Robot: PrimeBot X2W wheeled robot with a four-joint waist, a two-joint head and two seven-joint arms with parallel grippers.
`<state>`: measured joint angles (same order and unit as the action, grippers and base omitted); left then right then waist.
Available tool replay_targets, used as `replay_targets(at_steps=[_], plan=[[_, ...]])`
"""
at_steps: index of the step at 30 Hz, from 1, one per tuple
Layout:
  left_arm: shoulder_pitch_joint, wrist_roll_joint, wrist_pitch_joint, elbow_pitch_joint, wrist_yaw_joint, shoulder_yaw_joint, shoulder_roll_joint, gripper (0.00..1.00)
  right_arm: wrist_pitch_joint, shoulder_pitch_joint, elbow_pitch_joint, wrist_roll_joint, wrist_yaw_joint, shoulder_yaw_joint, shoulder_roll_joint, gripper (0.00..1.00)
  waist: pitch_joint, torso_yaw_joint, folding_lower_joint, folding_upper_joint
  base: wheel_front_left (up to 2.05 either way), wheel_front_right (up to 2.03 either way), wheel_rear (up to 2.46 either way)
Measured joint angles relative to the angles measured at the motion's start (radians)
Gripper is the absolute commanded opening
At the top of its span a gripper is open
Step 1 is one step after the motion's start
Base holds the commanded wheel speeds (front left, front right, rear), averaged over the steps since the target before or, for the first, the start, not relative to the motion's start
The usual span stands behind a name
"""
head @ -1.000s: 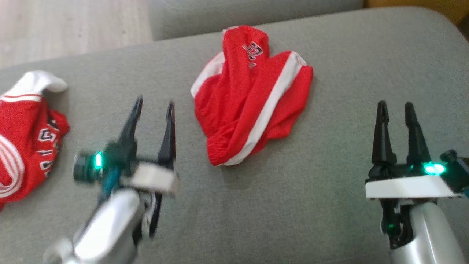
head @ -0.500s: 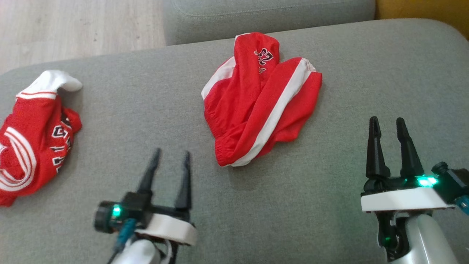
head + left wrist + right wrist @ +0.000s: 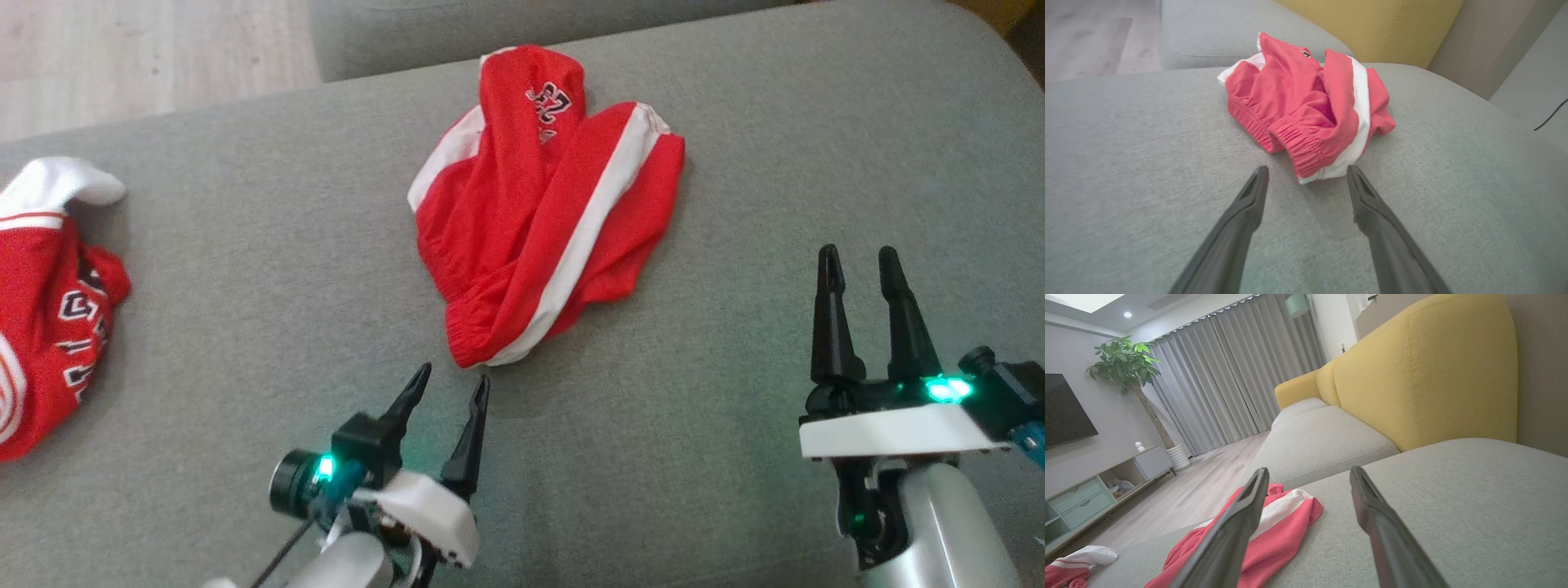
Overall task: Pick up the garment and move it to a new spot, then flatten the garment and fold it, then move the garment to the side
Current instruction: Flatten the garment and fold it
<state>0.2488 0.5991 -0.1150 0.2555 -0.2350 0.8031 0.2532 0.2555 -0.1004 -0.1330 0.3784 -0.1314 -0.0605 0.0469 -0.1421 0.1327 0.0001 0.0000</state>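
Head: shorts (image 3: 547,212), red w/ white stripe, lie crumpled mid seat (image 3: 245,245) of grey sofa. L tool (image 3: 454,374) spread, empty, tips just beside waistband end. R tool (image 3: 858,251) spread, empty, well to right of shorts. Red jersey (image 3: 49,310) at far left edge.
L wrist: waistband corner sits between the two fingertips; touching or not, can't tell.
R wrist: fingers apart over seat; shorts at lower left, yellow backrest (image 3: 1412,375) beyond.

Grey curtains (image 3: 1229,375), yellow sofa back (image 3: 1425,375), wood floor (image 3: 1208,473), potted plant (image 3: 1122,363)
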Motion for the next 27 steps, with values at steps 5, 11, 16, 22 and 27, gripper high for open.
replay_targets(at_steps=[5,11,16,22,27], plan=[[0.063,0.026,0.022,0.057,0.034,-0.002,-0.026,1.00,0.000,-0.016,0.001,0.004,0.000,-0.004,0.000,1.00,-0.029,0.031,0.0000,0.0000,0.00,0.00,0.00],[0.112,0.029,0.027,0.117,0.065,0.000,-0.040,1.00,0.000,-0.029,0.002,0.013,0.000,-0.007,0.000,1.00,-0.063,0.075,0.0001,0.0000,0.00,0.00,0.00],[0.126,0.028,0.006,0.132,0.086,0.007,-0.046,0.00,0.000,-0.036,0.003,0.018,0.000,-0.002,0.000,1.00,-0.074,0.091,0.0001,0.0000,0.00,0.00,0.00],[0.126,-0.008,-0.002,0.132,0.099,0.042,-0.012,0.00,0.000,-0.035,-0.002,0.018,0.000,0.006,0.000,1.00,-0.053,0.073,0.0000,0.0000,0.00,0.00,0.00],[0.125,-0.054,0.010,0.102,0.105,0.070,0.071,0.00,0.000,-0.034,-0.012,0.018,0.000,0.008,0.000,1.00,-0.025,0.048,-0.0001,0.0000,0.00,0.00,0.00]])
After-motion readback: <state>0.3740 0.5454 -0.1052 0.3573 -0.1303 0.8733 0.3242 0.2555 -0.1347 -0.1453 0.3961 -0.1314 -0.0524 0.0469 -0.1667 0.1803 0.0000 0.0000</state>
